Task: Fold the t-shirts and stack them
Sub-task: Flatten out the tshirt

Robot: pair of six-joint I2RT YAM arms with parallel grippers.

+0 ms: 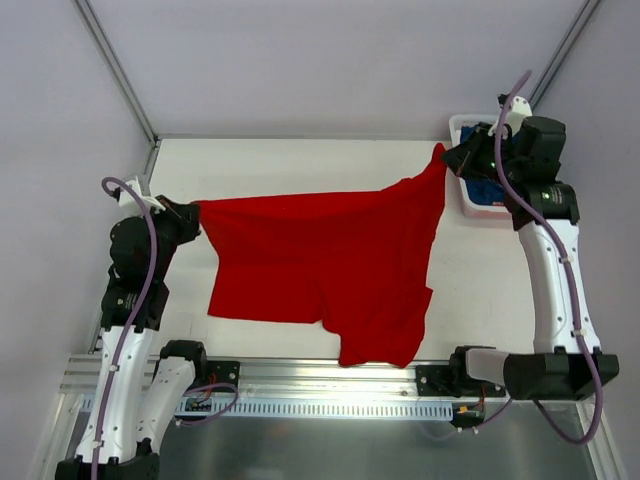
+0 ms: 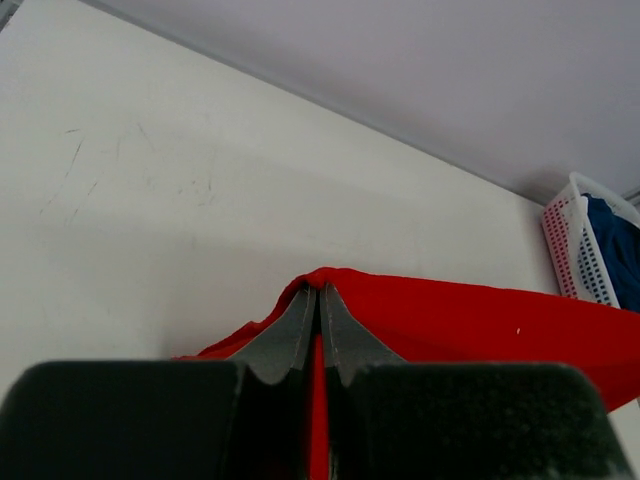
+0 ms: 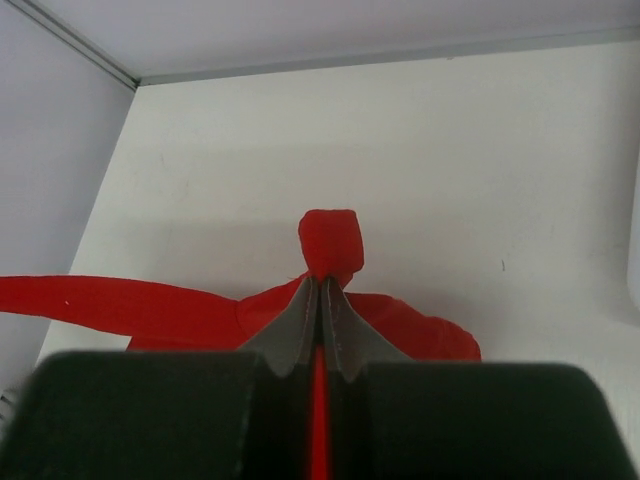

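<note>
Red t-shirt [image 1: 320, 265] is stretching across the table [image 1: 300, 165] between your left gripper [image 2: 318, 292] and right gripper [image 3: 320, 282], both pinching its edge, so you should be holding it taut and level while lowering.

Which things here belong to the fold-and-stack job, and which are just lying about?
Job:
- red t-shirt, pinched at opposite ends by the left hand and the right hand
- navy t-shirt, in the basket

Lying about:
- white basket
- table
</note>
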